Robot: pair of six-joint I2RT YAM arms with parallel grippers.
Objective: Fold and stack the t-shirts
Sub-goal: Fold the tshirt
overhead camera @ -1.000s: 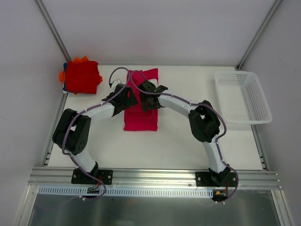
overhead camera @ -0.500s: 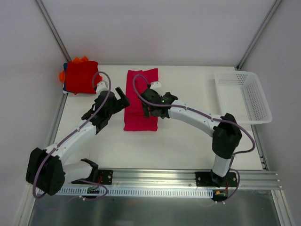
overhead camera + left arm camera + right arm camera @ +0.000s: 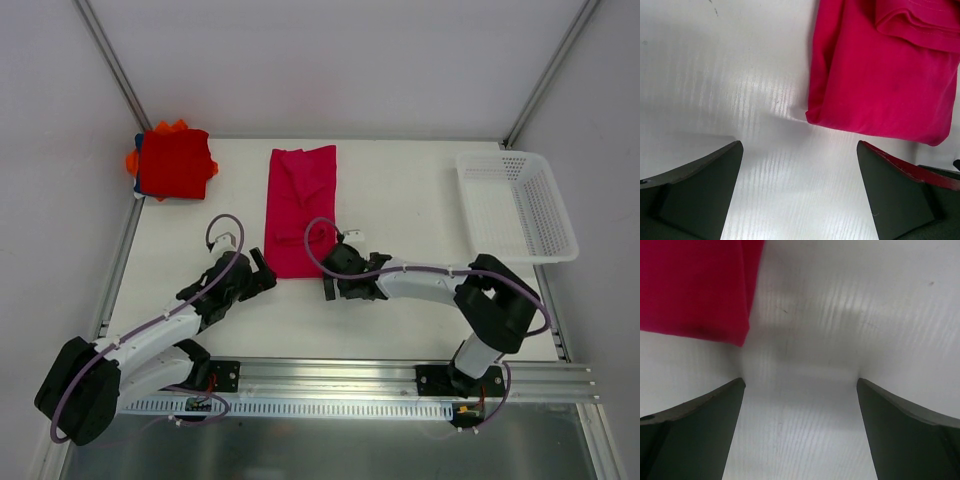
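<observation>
T-shirts are sitting in two places on the white table (image 3: 410,200). A crimson-pink t-shirt (image 3: 300,205) is lying near the middle, folded into a long strip running from 12 to 6 o'clock, with a rumpled fold toward its 12 o'clock end. A stack of folded t-shirts (image 3: 172,162) is resting at the table's 10 o'clock corner. Bright red is showing on top and orange is poking out beneath. What looks like a blue edge is showing at the stack's 9 o'clock side, though it is too small to be sure of.

The left gripper (image 3: 264,276) is hanging low just beside the strip's 7 o'clock corner. Its jaws are standing wide apart and holding nothing; its wrist camera is showing the cloth's near hem lying ahead of the fingertips, apart from them. The right gripper (image 3: 330,283) is hanging low just beside the strip's 5 o'clock corner. Its jaws are likewise gaping and empty, with only bare table between them and the cloth's corner off to 10 o'clock in its wrist view.

A white perforated basket (image 3: 557,200) is sitting at the table's 3 o'clock edge, well apart from both shirts.
</observation>
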